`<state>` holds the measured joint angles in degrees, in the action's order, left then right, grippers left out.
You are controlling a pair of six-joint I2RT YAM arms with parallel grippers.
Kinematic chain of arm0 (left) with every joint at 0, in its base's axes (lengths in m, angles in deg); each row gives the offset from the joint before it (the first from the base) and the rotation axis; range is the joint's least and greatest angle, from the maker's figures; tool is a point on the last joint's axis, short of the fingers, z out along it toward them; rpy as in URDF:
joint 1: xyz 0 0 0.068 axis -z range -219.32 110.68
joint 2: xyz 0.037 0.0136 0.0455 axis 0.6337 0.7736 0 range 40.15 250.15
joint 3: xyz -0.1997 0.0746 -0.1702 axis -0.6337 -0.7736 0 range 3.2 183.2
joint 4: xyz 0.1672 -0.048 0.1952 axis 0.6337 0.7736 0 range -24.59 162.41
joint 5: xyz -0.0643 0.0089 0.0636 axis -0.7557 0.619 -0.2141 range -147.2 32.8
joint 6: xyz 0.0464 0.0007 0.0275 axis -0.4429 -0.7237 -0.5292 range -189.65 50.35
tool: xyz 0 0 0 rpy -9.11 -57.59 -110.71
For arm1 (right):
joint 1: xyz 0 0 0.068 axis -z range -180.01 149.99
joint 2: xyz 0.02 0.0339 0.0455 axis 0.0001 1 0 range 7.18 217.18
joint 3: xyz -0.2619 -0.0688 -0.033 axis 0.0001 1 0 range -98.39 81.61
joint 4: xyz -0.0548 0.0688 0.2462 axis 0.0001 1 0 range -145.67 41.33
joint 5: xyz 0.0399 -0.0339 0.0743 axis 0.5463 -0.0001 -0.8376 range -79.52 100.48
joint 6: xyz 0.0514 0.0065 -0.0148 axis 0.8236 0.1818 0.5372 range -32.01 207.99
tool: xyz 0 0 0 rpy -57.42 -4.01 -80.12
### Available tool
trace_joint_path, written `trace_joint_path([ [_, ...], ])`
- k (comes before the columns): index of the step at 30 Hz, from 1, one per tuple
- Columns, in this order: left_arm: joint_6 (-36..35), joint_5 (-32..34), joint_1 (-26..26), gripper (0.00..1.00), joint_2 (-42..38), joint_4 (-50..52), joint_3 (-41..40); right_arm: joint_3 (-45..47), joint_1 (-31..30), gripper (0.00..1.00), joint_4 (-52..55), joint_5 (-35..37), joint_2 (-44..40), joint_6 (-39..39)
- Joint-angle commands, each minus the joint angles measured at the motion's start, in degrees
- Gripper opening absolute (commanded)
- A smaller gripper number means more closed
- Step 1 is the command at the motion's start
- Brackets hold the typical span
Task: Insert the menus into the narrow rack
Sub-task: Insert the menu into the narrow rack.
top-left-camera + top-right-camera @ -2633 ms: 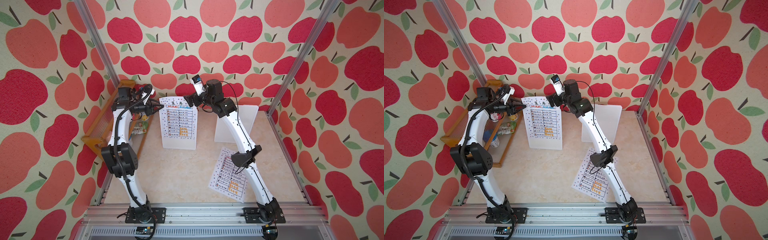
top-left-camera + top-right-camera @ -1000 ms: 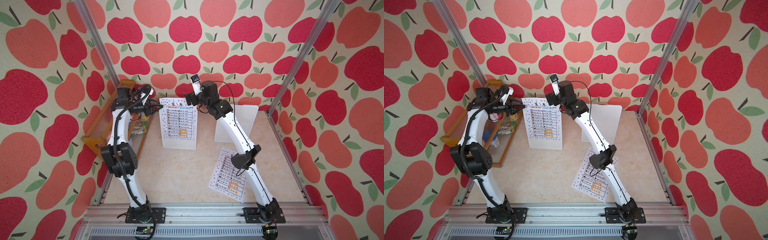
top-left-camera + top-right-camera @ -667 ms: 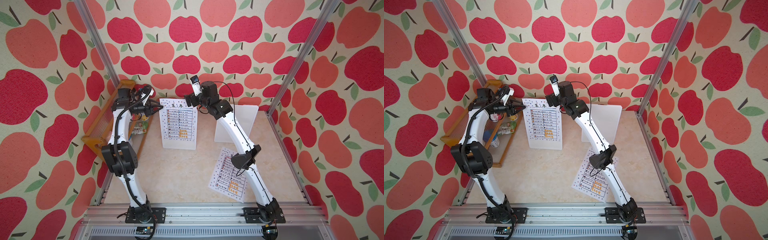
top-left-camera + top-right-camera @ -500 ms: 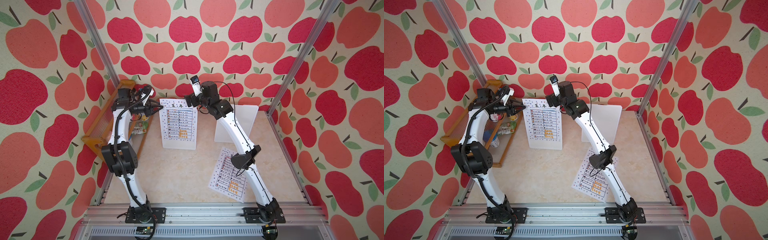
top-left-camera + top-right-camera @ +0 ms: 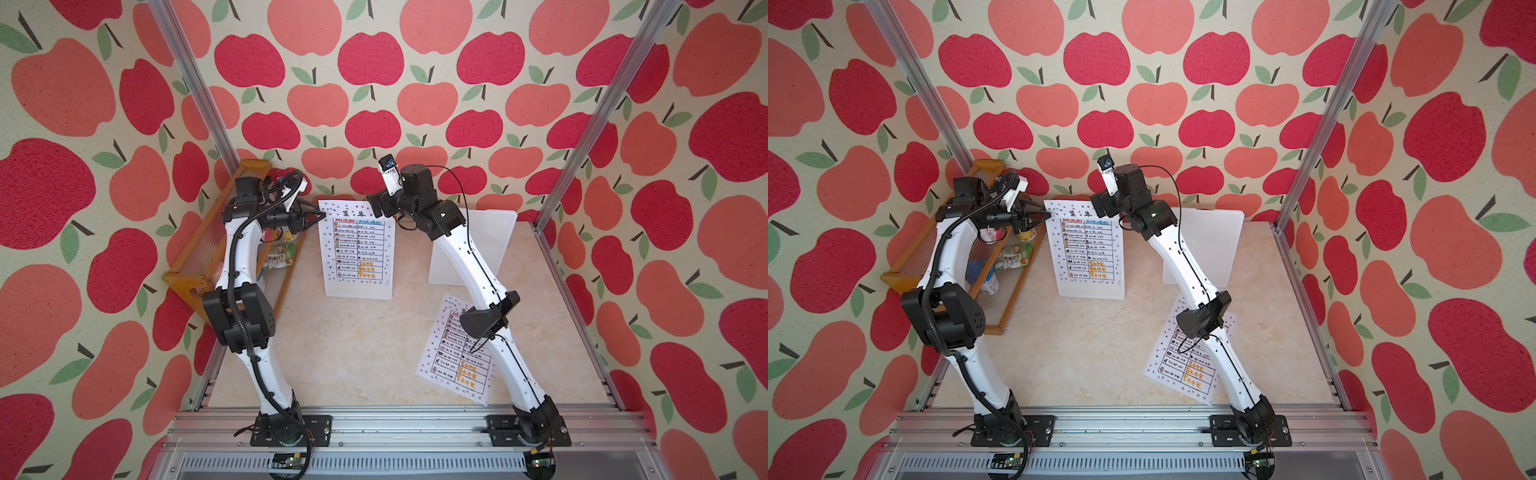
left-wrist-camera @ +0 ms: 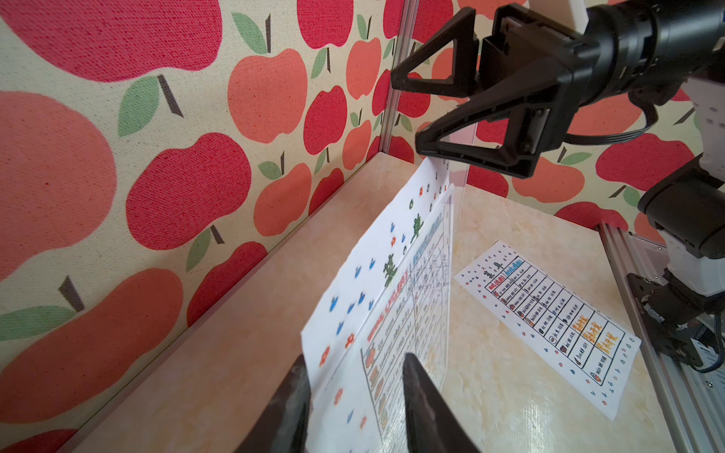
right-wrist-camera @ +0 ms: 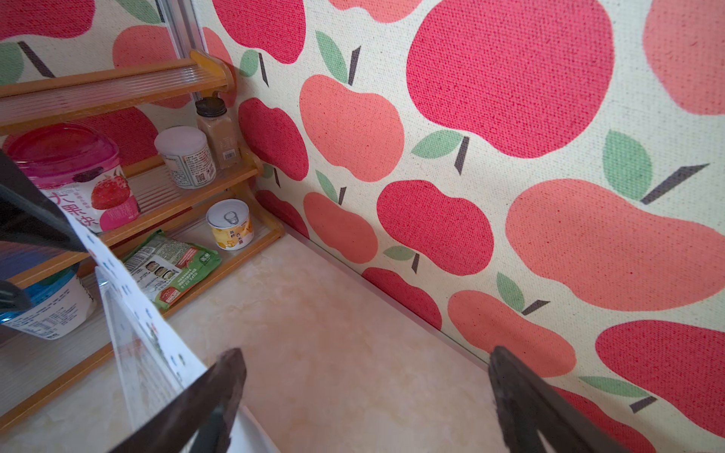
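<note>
One menu [image 5: 359, 249] stands in the rack [image 5: 357, 293]. Left tool [image 5: 321, 215] is half-open astride its top corner; right tool [image 6: 406, 111] is wide, empty. Outstanding: second menu [image 5: 449, 357], lying well apart from the rack.

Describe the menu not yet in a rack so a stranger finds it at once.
Find the beige tabletop. Toward its front, beneath the right arm, lies a menu. Unlike the other menu, upright at the back, it lies flat and askew.

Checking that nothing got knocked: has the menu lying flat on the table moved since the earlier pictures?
No. The flat menu lies as before: in both top views its near corner sits equally close to the front rail, at the same angle.
</note>
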<state>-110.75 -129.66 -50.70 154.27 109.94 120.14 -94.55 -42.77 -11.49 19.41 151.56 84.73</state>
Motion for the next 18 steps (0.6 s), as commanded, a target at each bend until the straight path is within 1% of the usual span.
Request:
trace_joint_path([
  [1, -1.8, -0.3, -0.7, 0.41, -0.5, 1.4, 1.2, -2.0, -0.6, 0.99, 2.4, -0.8, 1.6, 1.0],
  [3, -1.7, -0.1, -0.8, 0.42, -0.7, 1.3, 1.2, -2.9, -0.8, 0.99, 3.3, -0.8, 2.1, 1.0],
  [4, -1.7, 0.0, -0.7, 0.51, -0.8, 1.2, 1.1, -3.7, -0.8, 0.99, 3.8, -0.7, 2.6, 1.0],
  [5, -1.7, 0.4, -0.7, 0.56, -0.9, 1.0, 1.1, -4.6, -0.9, 0.99, 4.4, -0.6, 3.0, 1.0],
  [9, -1.5, 1.0, -0.7, 0.57, -1.2, 0.6, 0.8, -5.1, -1.0, 0.99, 5.9, -0.1, 3.2, 1.0],
  [11, -1.2, 1.5, -0.7, 0.71, -1.4, 0.1, 0.4, -5.1, -1.1, 0.99, 6.5, 0.3, 3.2, 0.9],
  [18, 0.9, 2.1, -1.0, 0.73, -3.1, -4.2, -2.0, -5.1, -1.2, 0.98, 7.5, 1.1, 2.9, 0.7],
])
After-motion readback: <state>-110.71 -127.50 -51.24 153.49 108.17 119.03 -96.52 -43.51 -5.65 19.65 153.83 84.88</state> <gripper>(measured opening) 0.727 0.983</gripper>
